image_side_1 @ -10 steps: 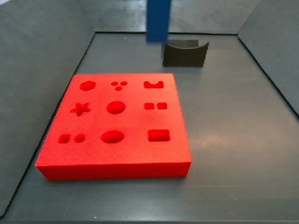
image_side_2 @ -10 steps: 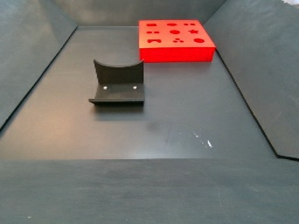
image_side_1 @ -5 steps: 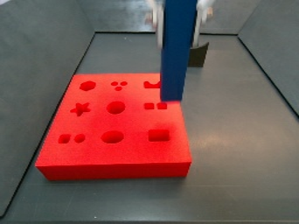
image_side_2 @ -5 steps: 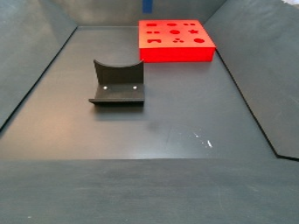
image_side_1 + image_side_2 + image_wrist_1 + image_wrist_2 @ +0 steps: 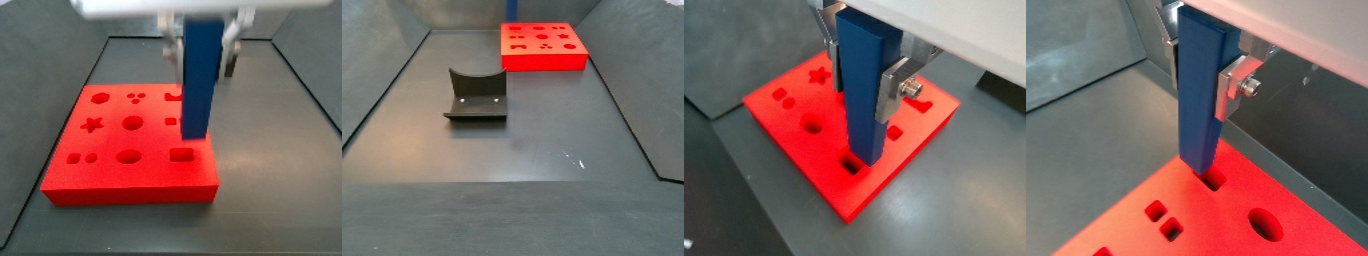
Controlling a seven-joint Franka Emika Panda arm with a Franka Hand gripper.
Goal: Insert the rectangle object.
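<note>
My gripper (image 5: pixel 201 48) is shut on the blue rectangle object (image 5: pixel 198 85) and holds it upright over the red block (image 5: pixel 114 150). The silver fingers (image 5: pixel 895 88) clamp the bar's upper part in both wrist views. The bar's lower end hangs just above the rectangular hole (image 5: pixel 182 154) near the block's front right corner. In a wrist view the bar (image 5: pixel 1197 100) ends a little above that hole (image 5: pixel 1215 181), not in it. The gripper does not show and only the bar's lower part shows in a side view that shows the red block (image 5: pixel 543 47) far off.
The red block (image 5: pixel 811 130) carries several other holes: round, star, small paired squares. A dark grey curved holder (image 5: pixel 476 96) stands on the dark floor, apart from the block. Grey walls enclose the floor on the sides.
The gripper has carried the bar from the back near the holder forward over the red block and lowered it. Its lower end now hangs over the front right rectangular hole.
</note>
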